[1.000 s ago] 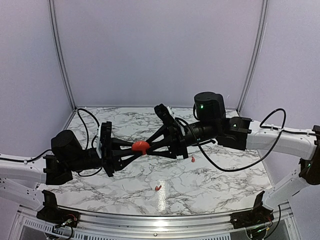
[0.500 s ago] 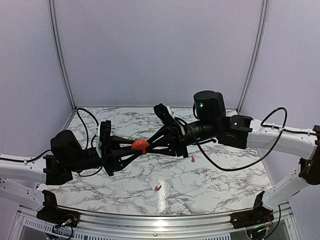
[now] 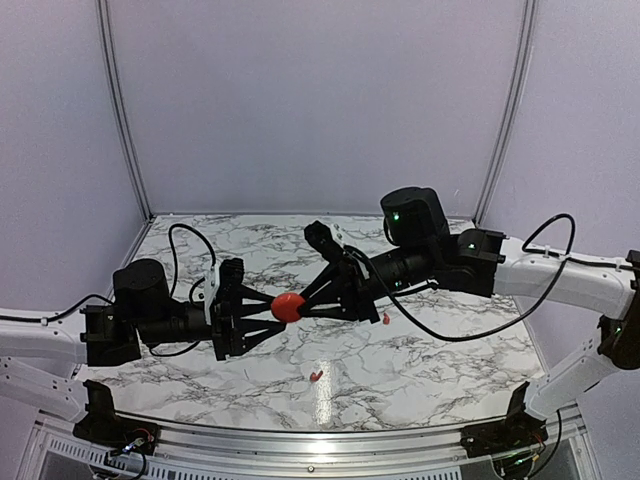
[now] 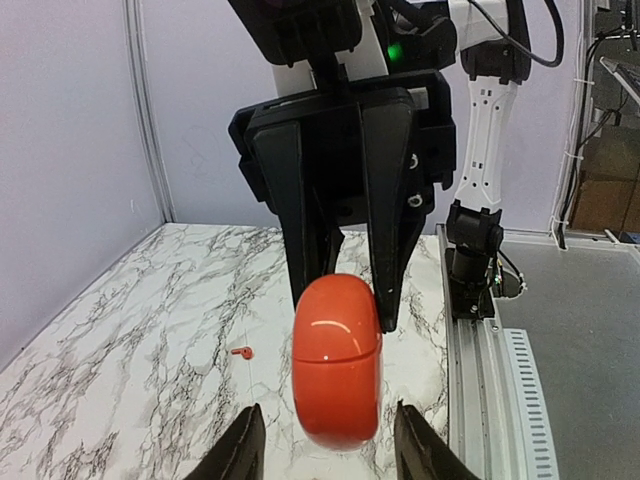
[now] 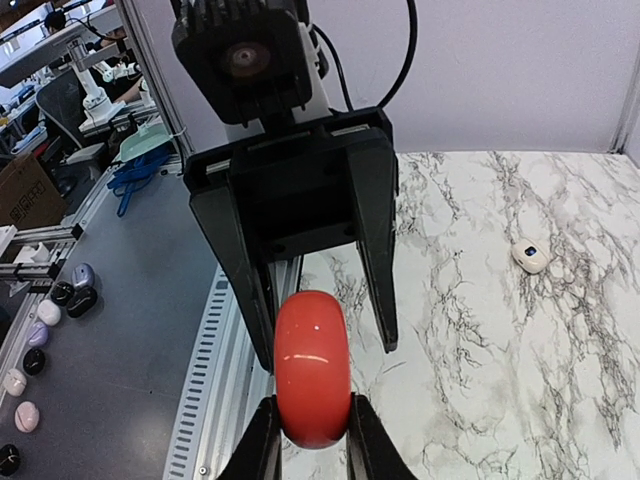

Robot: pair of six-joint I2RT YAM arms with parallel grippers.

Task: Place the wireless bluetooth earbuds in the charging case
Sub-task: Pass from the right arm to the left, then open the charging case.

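The red charging case (image 3: 288, 307) hangs in mid-air above the marble table, lid closed. My right gripper (image 3: 301, 304) is shut on it; in the right wrist view its fingers (image 5: 262, 440) press both flat sides of the case (image 5: 313, 370). Facing it, my left gripper (image 3: 272, 313) stands open around the case (image 4: 338, 360), with a gap on each side of its fingertips (image 4: 245, 450). One earbud (image 3: 316, 376) lies on the table near the front. Another earbud (image 3: 386, 319) lies under the right arm. The left wrist view shows one earbud (image 4: 240, 351).
A small white object with a dark spot (image 5: 529, 256) lies on the marble table (image 3: 420, 370). A metal rail (image 3: 320, 445) runs along the near edge. Purple walls enclose the table on three sides.
The left gripper has opened off the case, and the right gripper now holds it. Both grippers and the case have dropped a little lower.
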